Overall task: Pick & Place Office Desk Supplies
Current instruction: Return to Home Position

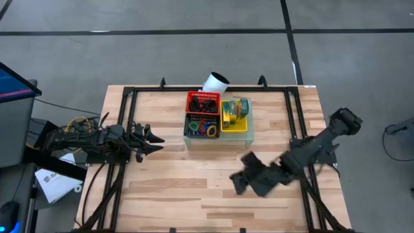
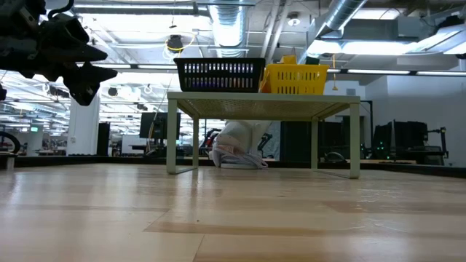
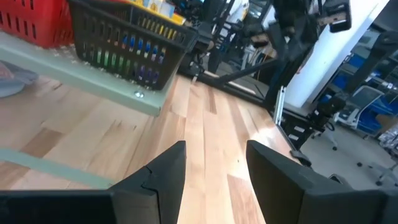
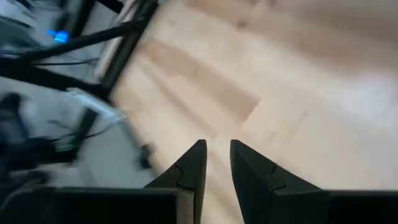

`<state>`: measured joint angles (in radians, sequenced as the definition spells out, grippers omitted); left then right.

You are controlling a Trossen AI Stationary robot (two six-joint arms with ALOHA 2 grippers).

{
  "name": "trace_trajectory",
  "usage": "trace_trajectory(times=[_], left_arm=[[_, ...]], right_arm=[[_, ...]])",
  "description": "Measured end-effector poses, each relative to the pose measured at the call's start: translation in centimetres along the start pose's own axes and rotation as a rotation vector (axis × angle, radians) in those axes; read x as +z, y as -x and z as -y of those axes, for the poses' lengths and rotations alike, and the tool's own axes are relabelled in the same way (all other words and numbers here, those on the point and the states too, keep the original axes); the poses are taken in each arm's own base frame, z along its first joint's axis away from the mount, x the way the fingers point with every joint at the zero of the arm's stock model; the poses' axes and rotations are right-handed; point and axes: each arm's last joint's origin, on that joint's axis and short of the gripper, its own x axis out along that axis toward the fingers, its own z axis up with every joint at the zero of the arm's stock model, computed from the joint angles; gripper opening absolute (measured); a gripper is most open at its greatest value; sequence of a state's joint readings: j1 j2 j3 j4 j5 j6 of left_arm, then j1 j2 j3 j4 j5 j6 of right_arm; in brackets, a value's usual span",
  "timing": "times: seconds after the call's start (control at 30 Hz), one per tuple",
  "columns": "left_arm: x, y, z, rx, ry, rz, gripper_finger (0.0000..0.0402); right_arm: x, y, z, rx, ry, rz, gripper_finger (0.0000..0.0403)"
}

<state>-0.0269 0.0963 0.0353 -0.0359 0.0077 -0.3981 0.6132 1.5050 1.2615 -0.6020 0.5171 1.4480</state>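
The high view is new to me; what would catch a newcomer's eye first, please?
A red bin, a black bin and a yellow bin crowd a pale green shelf at the table's far middle. The left claw hovers to the shelf's left; the right claw hangs over bare wood at the right.

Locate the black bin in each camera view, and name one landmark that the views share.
High view: the black bin sits at the table's middle, left of the yellow bin.
Low view: upper middle, on top of the shelf, left of the yellow bin.
Left wrist view: upper left, at the shelf's edge.
Right wrist view: not in it.
Shared landmark: the pale green shelf under it.
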Motion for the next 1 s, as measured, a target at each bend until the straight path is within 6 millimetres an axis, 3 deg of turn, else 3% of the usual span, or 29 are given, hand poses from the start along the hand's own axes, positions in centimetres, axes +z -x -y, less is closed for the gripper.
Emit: trace_trajectory(times=[0.1, 0.2, 0.33, 0.43, 0.53, 0.63, 0.8, 1.0], left_arm=[[-0.1, -0.1, -0.1, 0.009, 0.0, -0.02, 0.0163], [-0.3, -0.3, -0.1, 0.016, 0.0, -0.038, 0.0163], [-0.4, -0.4, -0.2, 0.025, 0.0, -0.058, 0.0163], [-0.5, -0.5, -0.2, 0.03, 0.001, -0.071, 0.0163], [-0.6, -0.6, -0.3, 0.035, 0.0, -0.083, 0.0163], [-0.7, -0.7, -0.3, 0.04, 0.001, -0.093, 0.0163], [-0.8, -0.7, -0.3, 0.043, 0.001, -0.102, 0.0163], [-0.8, -0.7, -0.3, 0.044, 0.001, -0.104, 0.0163]], right_arm=[[2.3, -1.9, 0.3, -0.035, 0.141, 0.05, 0.0069], [4.6, -2.5, 0.4, -0.026, 0.3, 0.07, 0.0069], [7.0, -1.2, -0.1, 0.09, 0.457, 0.125, 0.0069], [7.6, 0.6, 0.3, 0.258, 0.535, 0.212, 0.0069], [7.3, 1.3, 2.7, 0.406, 0.569, 0.271, 0.0069], [6.4, 1.4, 6.4, 0.537, 0.571, 0.304, 0.0069], [5.1, 1.7, 11.9, 0.625, 0.635, 0.303, 0.0069], [5.1, 2.9, 14.5, 0.623, 0.765, 0.366, 0.0069]])
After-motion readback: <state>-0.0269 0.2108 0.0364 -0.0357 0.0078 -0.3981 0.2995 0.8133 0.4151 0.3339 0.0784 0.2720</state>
